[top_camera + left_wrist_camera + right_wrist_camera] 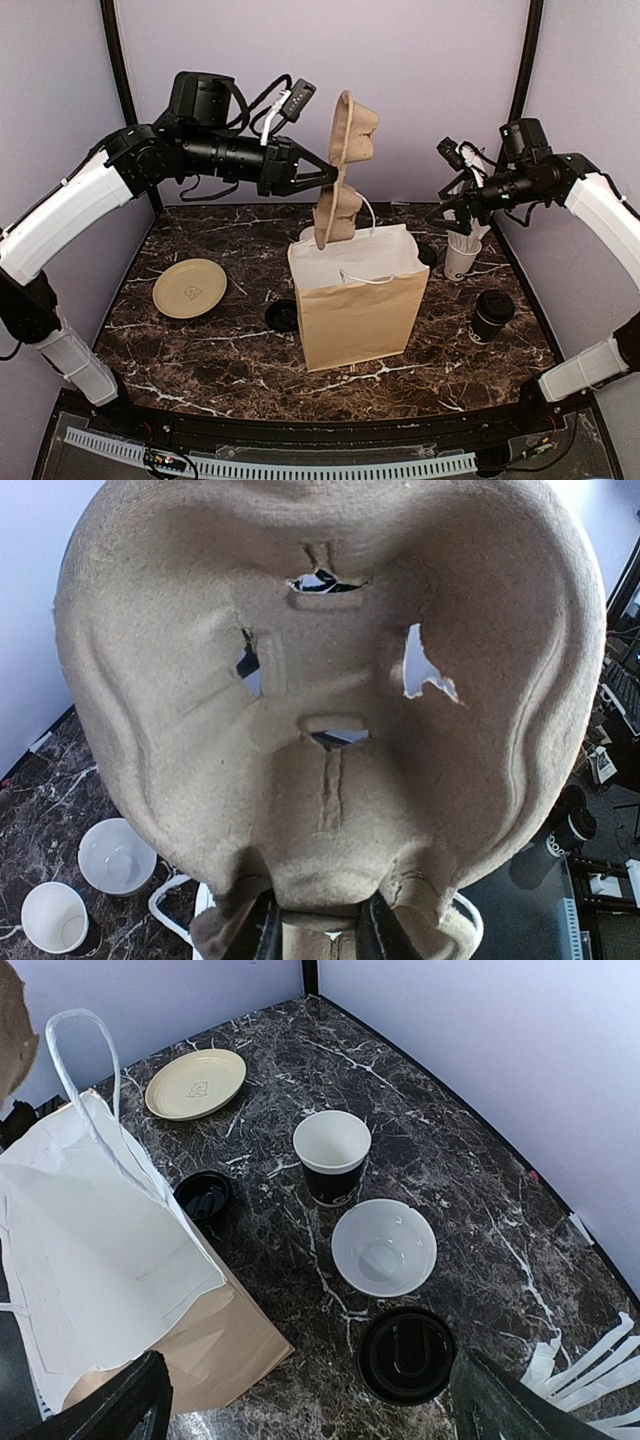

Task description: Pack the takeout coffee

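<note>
Two cups logged. Black paper coffee cup with black dome lid (pixel 492 314) stands upright near the counter's right edge, right of the brown paper bag (pixel 360 320). Black lidless paper cup with white inside (pixel 332 1155) stands toward the back edge. Left fingers (pixel 265 930) are clenched on the tan moulded-pulp cup carrier (pixel 345 170), its long axis vertical and its lower end at the bag mouth. Right fingers (pixel 115 1400) are released and empty, high over the back right corner. Judgement: the lidded cup lies below and nearward of the right fingers, well apart, and the right arm is nearer.
</note>
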Motion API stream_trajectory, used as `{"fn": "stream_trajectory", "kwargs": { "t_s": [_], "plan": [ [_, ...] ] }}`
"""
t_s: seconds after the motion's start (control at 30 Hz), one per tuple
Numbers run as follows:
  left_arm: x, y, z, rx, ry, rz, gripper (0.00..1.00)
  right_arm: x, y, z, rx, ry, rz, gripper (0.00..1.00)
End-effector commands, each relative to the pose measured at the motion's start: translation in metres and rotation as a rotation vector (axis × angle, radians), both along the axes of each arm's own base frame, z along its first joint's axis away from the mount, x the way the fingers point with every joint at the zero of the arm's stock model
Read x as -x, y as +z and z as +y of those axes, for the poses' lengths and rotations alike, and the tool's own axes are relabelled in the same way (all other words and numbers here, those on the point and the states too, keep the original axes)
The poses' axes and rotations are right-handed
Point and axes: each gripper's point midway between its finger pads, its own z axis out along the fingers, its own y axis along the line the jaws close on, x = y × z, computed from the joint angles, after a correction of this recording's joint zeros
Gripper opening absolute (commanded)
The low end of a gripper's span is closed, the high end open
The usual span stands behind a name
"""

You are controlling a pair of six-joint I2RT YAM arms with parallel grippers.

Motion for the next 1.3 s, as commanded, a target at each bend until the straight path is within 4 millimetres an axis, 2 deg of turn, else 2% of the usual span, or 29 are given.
{"fn": "stream_trajectory", "kwargs": {
  "t_s": [0.0,0.17,0.3,0.57,0.7,1.0,1.27],
  "plan": [
    [0.001,0.012,-0.011,0.032,-0.055,-0.082,0.16,0.004,0.002,-0.005,0.017,-0.024,-0.016,0.98],
    [-0.008,-0.018,-0.031,-0.012,-0.078,-0.043,0.15,0.002,-0.003,-0.007,0.032,-0.039,-0.014,0.98],
    [-0.009,-0.034,-0.043,-0.039,-0.096,-0.032,0.15,-0.001,-0.01,-0.01,0.046,-0.059,-0.003,0.98],
    [-0.018,-0.076,-0.05,-0.159,-0.068,-0.028,0.15,-0.001,-0.037,-0.012,0.071,-0.067,0.04,0.98],
    [-0.012,-0.105,-0.048,-0.265,-0.059,-0.026,0.15,0.002,-0.05,-0.011,0.081,-0.059,0.063,0.97],
    [0.0,-0.15,-0.034,-0.472,-0.02,-0.03,0.15,0.019,-0.079,0.005,0.113,0.023,0.124,0.96],
    [0.011,-0.199,-0.004,-0.688,0.037,0.109,0.15,0.047,-0.096,0.026,0.127,0.154,0.178,0.96]
  ]
}}
